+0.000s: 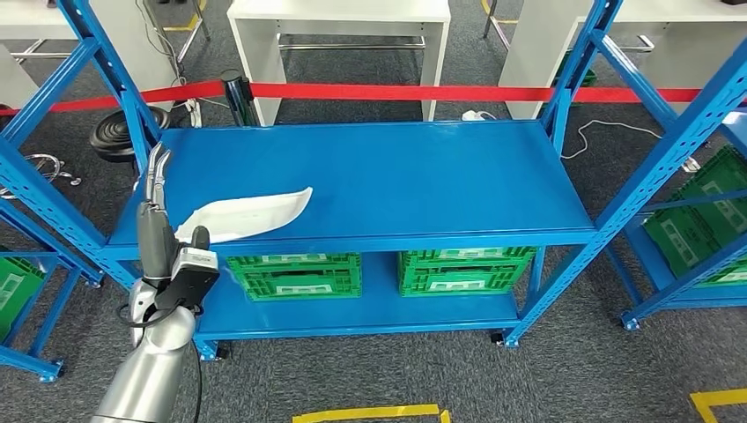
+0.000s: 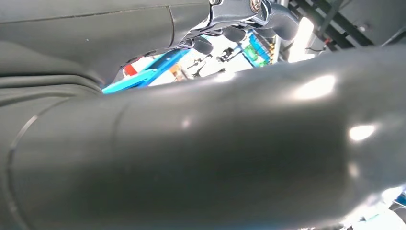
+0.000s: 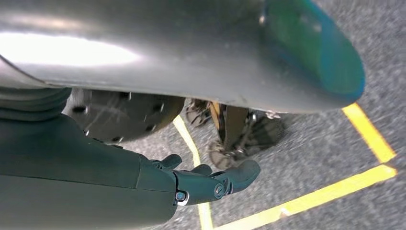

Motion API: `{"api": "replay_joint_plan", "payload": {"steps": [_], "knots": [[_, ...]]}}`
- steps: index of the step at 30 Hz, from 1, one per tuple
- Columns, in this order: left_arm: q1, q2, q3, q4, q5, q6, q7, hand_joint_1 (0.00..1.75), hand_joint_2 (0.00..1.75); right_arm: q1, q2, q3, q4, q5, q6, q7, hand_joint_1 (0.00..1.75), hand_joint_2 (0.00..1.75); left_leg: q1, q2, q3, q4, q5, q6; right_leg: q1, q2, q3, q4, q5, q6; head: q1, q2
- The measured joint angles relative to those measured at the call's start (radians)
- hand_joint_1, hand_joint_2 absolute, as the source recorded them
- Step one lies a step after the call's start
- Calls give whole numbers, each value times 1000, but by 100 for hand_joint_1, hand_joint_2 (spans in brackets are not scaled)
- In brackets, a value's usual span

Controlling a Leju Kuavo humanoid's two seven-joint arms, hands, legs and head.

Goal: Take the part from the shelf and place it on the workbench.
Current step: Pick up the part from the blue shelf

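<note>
Part (image 1: 251, 212) not yet lifted from shelf (image 1: 423, 176); left hand (image 1: 157, 207) placed at its end, grip undeterminable; workbench placement outstanding.

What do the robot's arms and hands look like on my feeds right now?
The left arm is a smooth silver tube with a black wrist block bearing a white label and a thin black cable looping beside it. The left hand is grey with slender metallic fingers. The right hand is dark grey, with visible screws and rounded fingertips.
</note>
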Motion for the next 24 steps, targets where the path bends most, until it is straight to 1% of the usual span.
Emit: {"api": "replay_joint_plan", "payload": {"steps": [1,2,4,5,6,7,8,9,10,11,12,13,14,15,16,17,18,20,21,22,23,24], "knots": [[-3,0,-1,0,0,0,0,0,0,-1,0,-1,0,0,1,0,0,0,-2,0,4,0,-7,-6,2,-1,16,-36,9,-6,0,0],[-5,-1,-2,0,0,-1,0,0,0,-2,0,-1,0,0,1,0,0,0,-3,0,5,-2,-13,-12,4,-1,22,-48,4,-12,-1,0],[-8,-2,-2,-1,0,-1,0,0,0,-3,1,-3,0,-1,1,0,0,0,-1,0,13,-5,-20,-24,5,1,28,-52,-3,-26,-1,0],[-10,-3,-3,-2,0,-1,0,0,0,-2,1,-4,0,-1,1,-1,0,0,0,1,14,2,-26,-30,4,2,34,-54,-5,-34,-2,0],[-11,-4,-3,-2,0,-1,0,0,0,-2,1,-5,0,-1,1,-2,0,0,1,1,5,26,-38,-35,3,2,41,-56,-7,-41,-3,0],[-12,-4,-3,-3,1,-1,-1,0,0,-1,2,-5,0,-1,1,-2,0,0,2,1,-20,75,-59,-39,1,2,49,-58,-10,-47,-4,0],[-13,-4,-4,-2,1,-1,-1,0,0,-1,2,-5,0,-2,1,-3,0,0,2,1,-58,143,-86,-43,2,2,55,-58,-15,-51,-4,0],[-12,-4,-4,0,1,-1,-1,0,0,-1,2,-6,0,-2,1,-3,0,0,2,1,-104,216,-110,-46,2,2,61,-58,-21,-54,-5,0],[-10,-4,-5,2,1,-1,-1,0,0,-1,2,-6,0,-2,1,-3,0,0,2,1,-145,274,-120,-47,2,3,68,-58,-27,-56,-4,0],[-9,-4,-5,4,1,-1,0,0,0,0,2,-7,0,-2,1,-2,0,0,2,1,-170,297,-109,-47,3,5,76,-58,-34,-56,-5,0],[-8,-4,-5,4,1,-1,0,0,0,1,2,-7,0,-1,1,-1,0,0,2,1,-175,279,-76,-45,3,7,86,-58,-41,-55,-5,0],[-7,-3,-5,4,-1,-1,3,0,0,1,2,-8,0,0,1,2,0,0,2,1,-161,222,-27,-41,3,8,97,-58,-49,-54,-5,0],[-7,-2,-5,1,-5,-1,8,0,0,2,3,-9,0,1,2,6,0,0,1,1,-136,146,23,-36,4,9,106,-58,-57,-53,-5,0],[-7,0,-5,-2,-10,-1,14,0,0,2,4,-9,1,3,2,9,0,0,-2,2,-110,79,57,-30,6,10,114,-57,-67,-49,-5,0],[-6,1,-6,-7,-16,-2,20,0,0,1,5,-10,1,6,2,14,0,0,-5,3,-91,32,75,-24,7,10,118,-57,-75,-44,-4,0],[-5,2,-7,-12,-21,-4,26,0,0,0,7,-10,1,8,2,18,0,0,-7,3,-82,11,77,-19,8,11,120,-57,-82,-38,-4,0],[-5,2,-8,-16,-25,-6,31,0,0,-1,8,-11,1,9,2,22,0,0,-10,3,-79,9,71,-14,8,11,122,-58,-87,-32,-3,0],[-5,3,-9,-27,-36,-11,39,0,0,-2,9,-12,1,10,0,27,0,0,-7,1,-73,4,69,-4,7,8,128,-56,-95,-19,-2,0],[-7,4,-10,-31,-44,-13,44,0,0,-2,10,-13,1,10,0,28,0,0,-4,0,-67,0,68,2,7,6,122,-37,-106,-13,-1,0],[-9,4,-12,-34,-56,-13,47,0,0,-2,11,-13,1,10,-1,28,0,0,-1,0,-61,-3,67,7,7,5,104,2,-125,-7,1,0],[-11,4,-15,-35,-71,-13,49,0,0,-3,11,-14,1,9,-2,26,0,0,-1,0,-58,-5,64,10,4,4,69,62,-150,-2,2,0],[-13,4,-20,-33,-85,-12,51,0,0,-3,12,-14,1,9,-4,22,0,0,0,1,-56,-4,60,13,2,4,24,133,-175,3,3,0]]}}
